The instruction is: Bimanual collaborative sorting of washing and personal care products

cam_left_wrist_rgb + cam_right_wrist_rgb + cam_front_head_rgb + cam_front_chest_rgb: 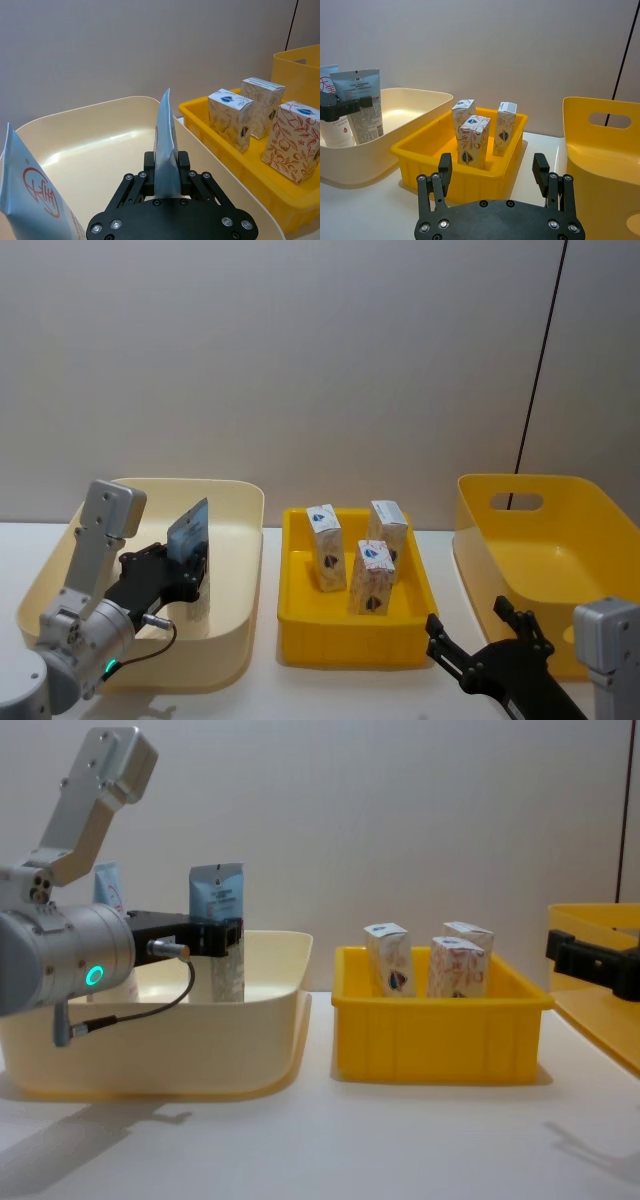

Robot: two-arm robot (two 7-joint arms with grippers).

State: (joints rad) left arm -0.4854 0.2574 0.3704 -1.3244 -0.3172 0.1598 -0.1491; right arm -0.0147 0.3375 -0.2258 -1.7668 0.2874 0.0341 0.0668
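Note:
My left gripper (165, 167) is shut on a light-blue squeeze tube (165, 130), which it holds upright, crimped end up, inside the cream bin (240, 495). The held tube (217, 900) rises above the bin's rim. A second tube (108, 888) with red print stands farther left in the same bin. Three white cartons with orange-red pattern (326, 533) (388, 525) (371, 577) stand upright in the small yellow tray (350, 652). My right gripper (466, 625) is open and holds nothing, low over the table in front of the tray's right corner.
A large yellow bin (560, 540) with a handle slot stands at the right, close to the right gripper. The cream bin, the tray and the yellow bin sit side by side with narrow gaps. Bare white table lies in front of them.

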